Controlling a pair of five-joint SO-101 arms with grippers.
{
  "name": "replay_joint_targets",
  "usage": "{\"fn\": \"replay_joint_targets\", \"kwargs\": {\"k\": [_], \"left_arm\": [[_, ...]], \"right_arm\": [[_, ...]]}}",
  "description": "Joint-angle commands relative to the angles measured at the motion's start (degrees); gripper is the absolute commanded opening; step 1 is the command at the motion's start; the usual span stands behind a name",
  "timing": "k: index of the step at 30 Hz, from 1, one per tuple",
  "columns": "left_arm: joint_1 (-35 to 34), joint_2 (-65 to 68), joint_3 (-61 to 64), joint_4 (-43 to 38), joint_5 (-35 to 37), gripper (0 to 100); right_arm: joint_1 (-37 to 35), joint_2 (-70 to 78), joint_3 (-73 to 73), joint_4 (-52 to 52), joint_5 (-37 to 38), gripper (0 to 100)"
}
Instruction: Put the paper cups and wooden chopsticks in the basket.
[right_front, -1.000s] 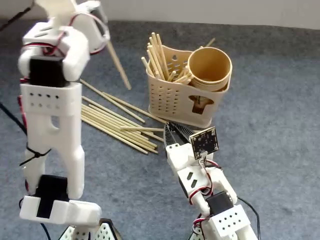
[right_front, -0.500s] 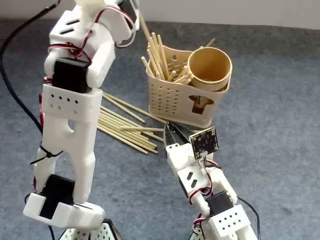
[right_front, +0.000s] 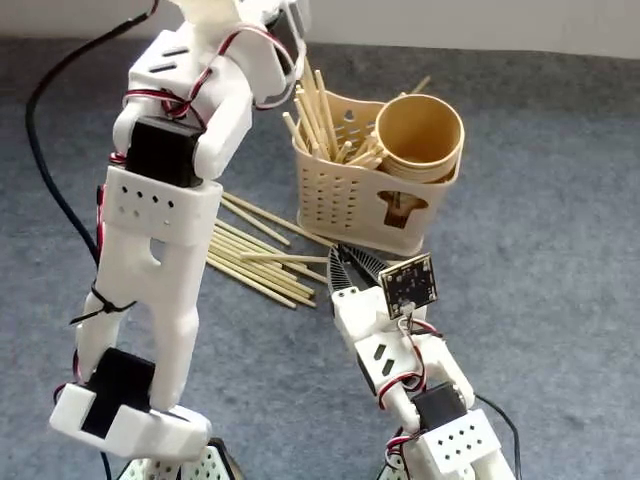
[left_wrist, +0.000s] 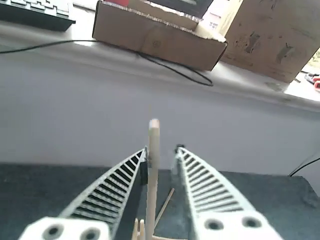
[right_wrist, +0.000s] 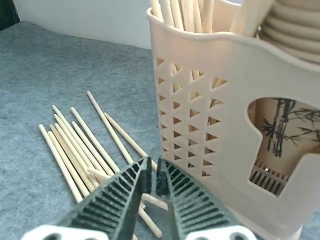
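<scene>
A beige plastic basket (right_front: 345, 200) holds nested paper cups (right_front: 420, 130) and several upright chopsticks. More wooden chopsticks (right_front: 250, 255) lie on the grey mat to its left. My left gripper (right_front: 297, 25) hangs above the basket's left corner. Its fingers (left_wrist: 120, 180) are slightly apart, and one chopstick (left_wrist: 153, 175) stands between them against one finger, with a gap to the other. That chopstick's lower end (right_front: 318, 110) reaches down among those in the basket. My right gripper (right_wrist: 152, 167) is shut and empty, low over the mat in front of the basket (right_wrist: 210, 100), above loose chopsticks (right_wrist: 75, 150).
The white left arm (right_front: 160, 220) rises tall over the left half of the mat, above part of the chopstick pile. A pale wall runs behind the mat, with cardboard boxes (left_wrist: 165, 35) and cables on a ledge beyond it.
The left arm has swung right from over the loose pile to above the basket, carrying the chopstick with it. The right arm has not moved.
</scene>
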Motion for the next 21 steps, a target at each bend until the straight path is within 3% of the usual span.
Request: {"fn": "replay_joint_targets", "kwargs": {"k": [1, 6, 8, 14, 21], "left_arm": [[0.75, -2.95, -0.57, 4.75, 0.09, 19], [0.48, -3.12, -0.57, 5.19, -0.35, 19], [0.48, -4.18, -0.57, 6.24, -4.04, 19], [0.4, -10.68, -0.22, 16.7, -7.56, 14], [-10.42, -10.07, -0.04, 29.71, -7.3, 11]], "right_arm": [[0.57, -1.19, 2.77, -1.54, 0.88, 3.3], [0.57, -1.19, 2.77, -1.54, 0.88, 3.3], [0.57, -1.19, 2.77, -1.54, 0.88, 3.3], [0.57, -1.19, 2.77, -1.54, 0.88, 3.3], [0.57, -1.19, 2.77, -1.54, 0.88, 3.3]]}}
